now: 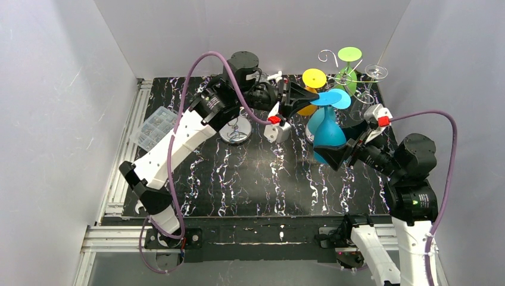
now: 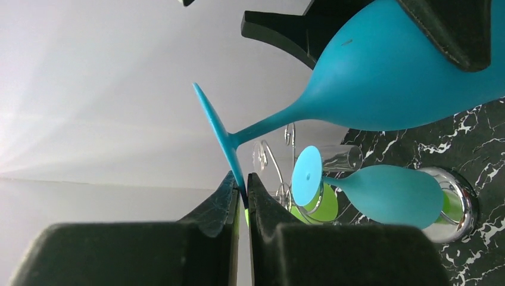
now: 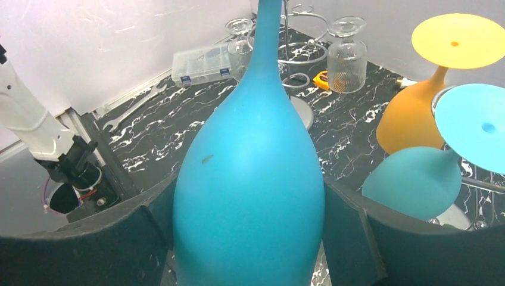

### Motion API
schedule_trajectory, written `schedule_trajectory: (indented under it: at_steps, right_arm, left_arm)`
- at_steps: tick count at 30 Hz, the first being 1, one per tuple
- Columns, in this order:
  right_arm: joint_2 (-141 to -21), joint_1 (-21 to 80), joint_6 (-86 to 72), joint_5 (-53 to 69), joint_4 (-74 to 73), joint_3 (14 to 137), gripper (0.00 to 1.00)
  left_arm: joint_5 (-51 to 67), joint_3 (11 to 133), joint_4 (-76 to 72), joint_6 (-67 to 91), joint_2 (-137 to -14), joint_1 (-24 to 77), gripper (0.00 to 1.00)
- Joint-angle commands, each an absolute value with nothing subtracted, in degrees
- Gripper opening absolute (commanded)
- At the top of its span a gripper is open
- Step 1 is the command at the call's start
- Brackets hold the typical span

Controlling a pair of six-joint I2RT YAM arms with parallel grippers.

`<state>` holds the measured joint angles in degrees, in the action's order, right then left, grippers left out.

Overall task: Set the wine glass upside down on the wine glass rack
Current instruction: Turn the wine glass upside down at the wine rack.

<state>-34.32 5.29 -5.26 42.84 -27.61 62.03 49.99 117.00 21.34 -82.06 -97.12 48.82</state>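
- The wine glass rack (image 2: 465,199) stands just beyond the tips of both claws. A teal glass (image 2: 393,195), a yellow glass (image 3: 417,113) and a green glass (image 1: 345,77) hang on its curled arms with the foot upward, so I judge the free places are few.
- The wine glass (image 1: 329,132), a blue one, is in the air between the two claws and not yet on the rack. Its foot points toward the rack, in nearly the same direction as the feet of the hung glasses. I judge this is the turned-over pose that the task wants.
- The right claw (image 3: 250,232) is closed around the bowl, one finger on each side. I think it carries the weight, because the bowl is the widest part to grasp.
- The left claw (image 2: 241,186) is pinched on the thin rim of the foot (image 2: 215,132). Probably it steers the foot toward a scroll while the other claw holds.
- The next move needs care, in my judgement: the stem must enter a free slot near the teal glass without knocking it.
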Motion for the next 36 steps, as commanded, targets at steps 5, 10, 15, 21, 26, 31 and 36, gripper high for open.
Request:
schedule_trajectory:
  at_steps: [5,10,15,21,26,31,36]
  right_arm:
    - [-31.03,5.45,-5.22,32.22,-26.12,61.85,0.1]
    - [-25.47,5.47,-1.98,11.66,-30.36,58.72,0.11]
    - [-21.6,8.39,-0.16,-8.41,-31.16,53.67,0.1]
    - [-23.62,15.24,2.93,-24.13,-25.25,49.44,0.09]
    - [-24.32,18.69,5.36,-32.23,-19.53,46.98,0.08]
    - [-24.68,21.39,6.59,-37.03,-17.89,45.94,0.08]
    - [-24.63,23.73,7.82,-41.27,-16.18,44.53,0.09]
  left_arm:
    - [47.72,103.32,-2.36,-72.71,-88.28,45.91,0.79]
    - [45.02,103.8,-1.15,-67.03,-86.79,45.84,0.95]
    - [44.89,96.98,-0.42,-66.43,-81.66,45.63,0.98]
    - [45.06,87.99,-1.71,-65.38,-76.39,44.09,0.98]
    - [45.18,85.01,-2.88,-63.89,-74.24,43.03,0.98]
    - [45.72,83.1,-3.16,-63.09,-73.09,41.92,0.98]
    - [46.68,80.07,-3.35,-63.02,-72.01,40.55,0.98]
